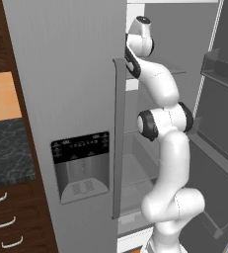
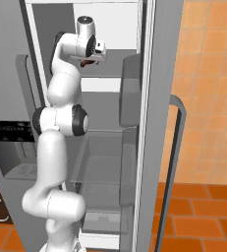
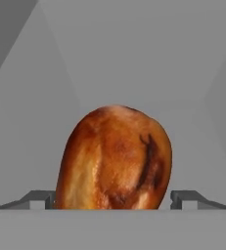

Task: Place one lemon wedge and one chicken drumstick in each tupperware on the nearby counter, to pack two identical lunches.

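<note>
1. Chicken drumstick [image 3: 115,158] is sitting large in the hand view, browned and glossy, with a dark scorched streak down its right side, against the plain grey fridge interior.
2. Gripper [image 3: 113,197] is straddling it: the two dark finger tips [image 3: 38,197] are showing low in the hand view, one on each side of the drumstick's base. Jaws are standing wide apart, each tip lying just beside the meat. Whether they are touching it I cannot tell; no firm clamp is showing.
3. In the right base view the gripper [image 2: 88,61] is reaching into the upper part of the open fridge [image 2: 110,29], just above a grey shelf [image 2: 112,70]. A small reddish-brown bit, seemingly the drumstick [image 2: 87,63], is peeking out under the hand.
4. White arm [image 1: 167,148] is rising from the base and bending up into the fridge opening; its hand is passing behind the closed door's edge in the left base view.
5. Closed fridge door [image 1: 71,74] is carrying a long vertical handle [image 1: 118,138] and a dispenser panel [image 1: 81,165] with a dark control strip.
6. Open fridge door [image 1: 219,123] is standing to the right with door bins on it.
7. Counter [image 1: 7,150], black-and-grey marbled, is lying left of the fridge, over dark brown drawers [image 1: 9,222] with curved silver handles.
8. Orange tile is covering the wall [image 2: 208,88] and floor [image 2: 198,216].
</note>
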### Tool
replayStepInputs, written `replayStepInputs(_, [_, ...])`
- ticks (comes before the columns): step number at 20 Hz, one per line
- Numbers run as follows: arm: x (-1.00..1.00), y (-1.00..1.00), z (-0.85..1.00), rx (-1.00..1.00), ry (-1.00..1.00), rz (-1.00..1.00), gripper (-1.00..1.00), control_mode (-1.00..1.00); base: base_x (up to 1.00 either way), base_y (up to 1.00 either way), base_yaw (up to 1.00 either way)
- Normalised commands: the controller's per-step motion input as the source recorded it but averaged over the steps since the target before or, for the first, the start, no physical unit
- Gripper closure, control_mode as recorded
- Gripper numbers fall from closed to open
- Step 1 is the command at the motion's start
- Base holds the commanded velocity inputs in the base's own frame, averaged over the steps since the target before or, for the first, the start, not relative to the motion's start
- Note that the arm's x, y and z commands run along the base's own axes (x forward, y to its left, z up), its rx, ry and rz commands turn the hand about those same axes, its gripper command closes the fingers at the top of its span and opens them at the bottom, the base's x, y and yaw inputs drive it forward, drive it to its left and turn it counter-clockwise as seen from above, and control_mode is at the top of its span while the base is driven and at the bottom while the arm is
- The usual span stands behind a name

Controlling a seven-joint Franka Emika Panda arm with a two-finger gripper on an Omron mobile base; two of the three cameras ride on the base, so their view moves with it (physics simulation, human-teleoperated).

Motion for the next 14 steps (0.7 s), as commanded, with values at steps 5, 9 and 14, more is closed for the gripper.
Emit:
replayStepInputs(5, [0.0,0.0,-0.07,0.0,0.0,0.0,1.0,-1.0,0.0,0.0,0.0])
replayStepInputs(9, [-0.15,-0.05,-0.09,0.0,0.0,0.0,1.0,-1.0,0.0,0.0,0.0])
replayStepInputs(14, [-0.66,-0.46,-0.22,0.04,-0.11,0.02,1.0,-1.0,0.0,0.0,0.0])
